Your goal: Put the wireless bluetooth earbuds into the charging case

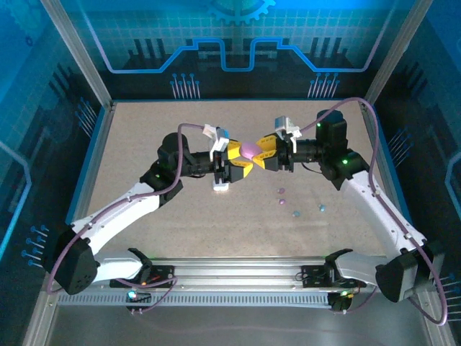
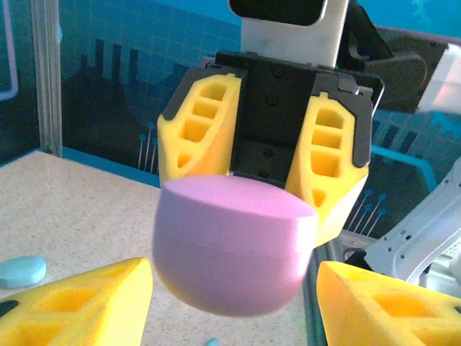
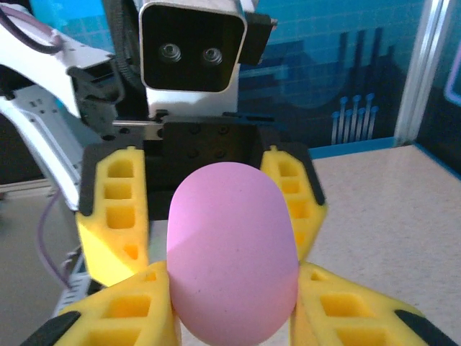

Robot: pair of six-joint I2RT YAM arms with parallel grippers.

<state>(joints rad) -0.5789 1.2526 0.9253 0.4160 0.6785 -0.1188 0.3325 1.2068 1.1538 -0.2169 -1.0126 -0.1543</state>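
Left of centre in the top view, the left gripper (image 1: 240, 163) reaches toward the middle. In its own wrist view its yellow fingers (image 2: 86, 303) sit close on either side of the pink charging case (image 1: 250, 150), but I cannot tell whether they actually press it. Just below that gripper a white object (image 1: 220, 186) lies on the table (image 1: 144, 144). At the left edge of the left wrist view a pale teal case (image 2: 21, 270) also rests on the surface.

At dead centre the pink case hangs in the air, lid closed. From the right, the right gripper (image 1: 263, 153) meets it. In the right wrist view its fingers (image 3: 122, 317) pinch the case from both sides.

Lower right of centre, four earbuds (image 1: 282, 191) lie loose on the table, well apart from the case.

The main risk is the shared hold. The case is smooth and rounded, so if either arm pulls or twists unevenly it could squirt out of the foam pads and drop. A falling case could scatter the tiny buds or roll away. With the lid shut, no bud can go in, and prying it open with a weak grip could fling the case aside.
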